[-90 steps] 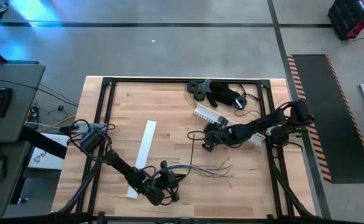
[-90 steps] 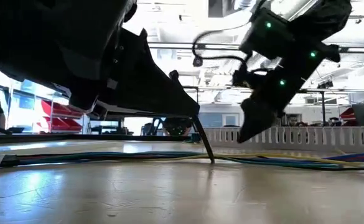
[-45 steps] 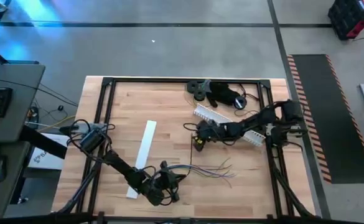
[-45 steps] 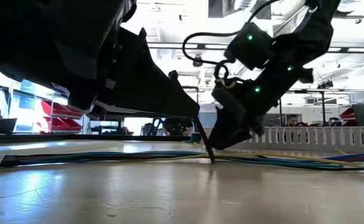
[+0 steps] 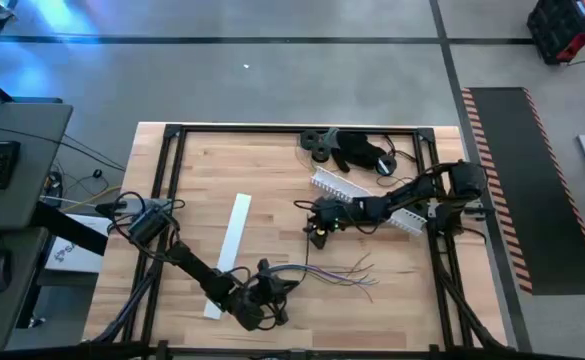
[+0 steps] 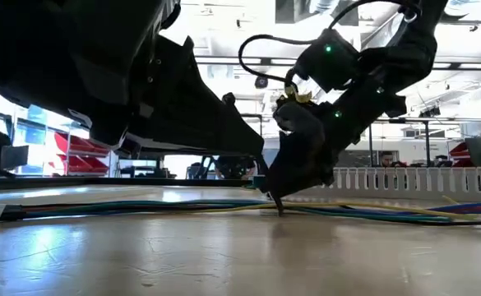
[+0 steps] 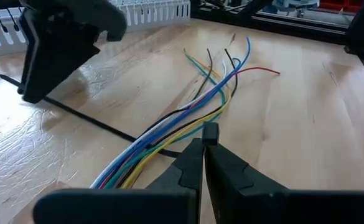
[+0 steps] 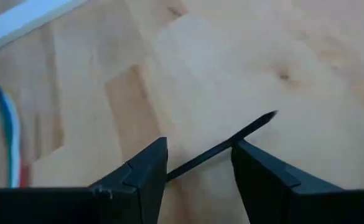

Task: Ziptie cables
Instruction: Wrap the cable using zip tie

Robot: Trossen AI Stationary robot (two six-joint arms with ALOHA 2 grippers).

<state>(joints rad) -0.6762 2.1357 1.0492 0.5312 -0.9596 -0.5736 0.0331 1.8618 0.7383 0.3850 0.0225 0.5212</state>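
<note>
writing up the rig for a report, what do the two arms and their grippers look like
Both arms are dark, nearly black, jointed and slim. The left gripper has two wedge-shaped black fingers tapering to narrow tips; the right gripper has similar flat, angular black fingers. In the low view the right arm carries small green lights and a looping black cable. No markings are readable.

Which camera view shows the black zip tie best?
The left wrist view: the black zip tie lies along the wood and passes under the cables. The right wrist view shows only its tip between the open right tool; the high and low views show a thin sliver.
</note>
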